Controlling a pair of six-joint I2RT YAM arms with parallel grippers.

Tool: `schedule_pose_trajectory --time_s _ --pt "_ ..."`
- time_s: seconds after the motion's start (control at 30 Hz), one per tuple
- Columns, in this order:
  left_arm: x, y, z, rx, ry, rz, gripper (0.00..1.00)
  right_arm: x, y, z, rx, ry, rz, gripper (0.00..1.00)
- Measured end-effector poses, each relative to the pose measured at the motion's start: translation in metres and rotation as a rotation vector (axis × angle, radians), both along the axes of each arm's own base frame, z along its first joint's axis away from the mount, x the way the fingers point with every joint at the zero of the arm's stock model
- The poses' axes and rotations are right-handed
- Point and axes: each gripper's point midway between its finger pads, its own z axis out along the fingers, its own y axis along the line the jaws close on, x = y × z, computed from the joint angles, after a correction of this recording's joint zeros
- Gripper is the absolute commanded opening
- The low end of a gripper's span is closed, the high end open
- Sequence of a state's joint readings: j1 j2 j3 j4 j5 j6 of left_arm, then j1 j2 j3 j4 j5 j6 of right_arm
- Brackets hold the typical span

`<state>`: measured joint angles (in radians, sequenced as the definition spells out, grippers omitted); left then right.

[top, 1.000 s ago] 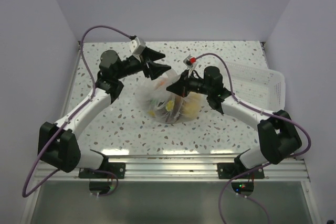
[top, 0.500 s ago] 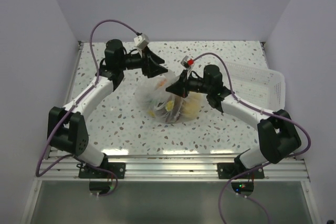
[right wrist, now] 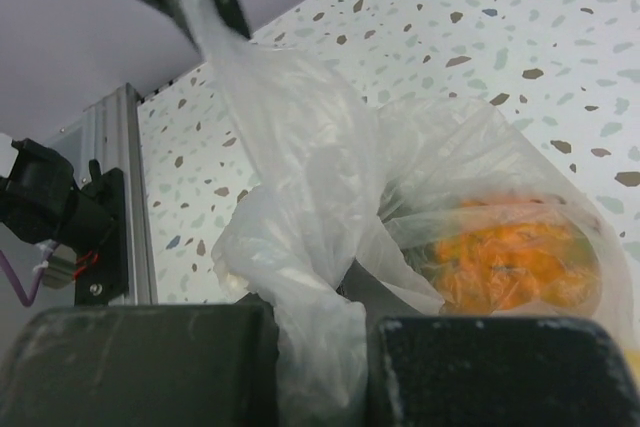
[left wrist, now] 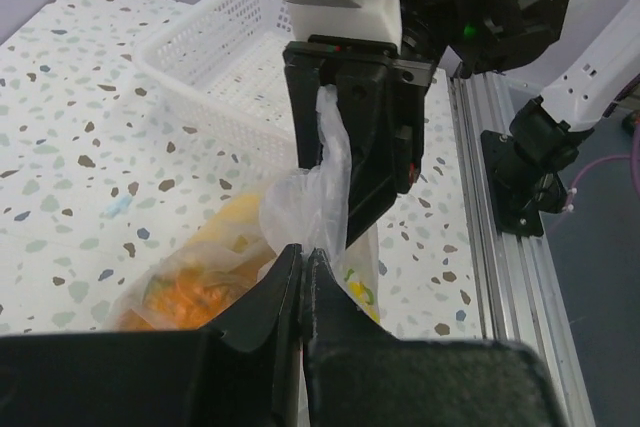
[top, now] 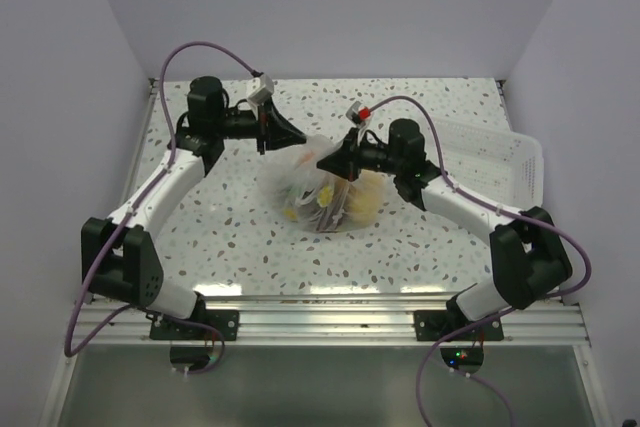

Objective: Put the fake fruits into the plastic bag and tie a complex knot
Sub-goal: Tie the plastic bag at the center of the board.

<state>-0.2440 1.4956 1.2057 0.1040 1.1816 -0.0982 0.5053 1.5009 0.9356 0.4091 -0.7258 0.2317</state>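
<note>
The plastic bag lies mid-table with the fake fruits inside: an orange one and a yellow one show through the film. My left gripper is shut on a strip of the bag's film at the bag's upper left. From the right, my right gripper is shut on the gathered neck. The film stretches taut between the two grippers. Just ahead of my right fingers the neck bunches into a whitish tangle; whether it is a tied knot I cannot tell.
A white slotted tray stands at the right edge of the table, also behind the right gripper in the left wrist view. The aluminium rail runs along the near edge. Walls close in the table on three sides.
My left gripper was open beside the bag's upper left and has now shut on the film. The left arm's elbow swung outward. The right gripper kept its hold.
</note>
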Motion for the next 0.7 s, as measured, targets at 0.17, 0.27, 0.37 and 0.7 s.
schedule_pose_trajectory --time_s 0.17,0.27,0.37,0.7 --pt "-0.017 0.008 -0.007 0.063 -0.066 0.0 0.0 0.001 0.001 0.001 0.015 0.047 -0.015 0.0" --pt "-0.033 0.005 -0.027 0.128 -0.102 -0.013 0.0 0.001 0.0 -0.004 0.01 0.104 -0.039 0.0" --pt "-0.054 -0.006 -0.05 0.184 -0.123 -0.055 0.0 0.002 -0.001 -0.014 -0.001 0.167 -0.064 0.0" --pt "-0.051 -0.035 -0.109 0.293 -0.183 -0.039 0.0 0.003 -0.003 -0.033 -0.016 0.322 -0.135 0.0"
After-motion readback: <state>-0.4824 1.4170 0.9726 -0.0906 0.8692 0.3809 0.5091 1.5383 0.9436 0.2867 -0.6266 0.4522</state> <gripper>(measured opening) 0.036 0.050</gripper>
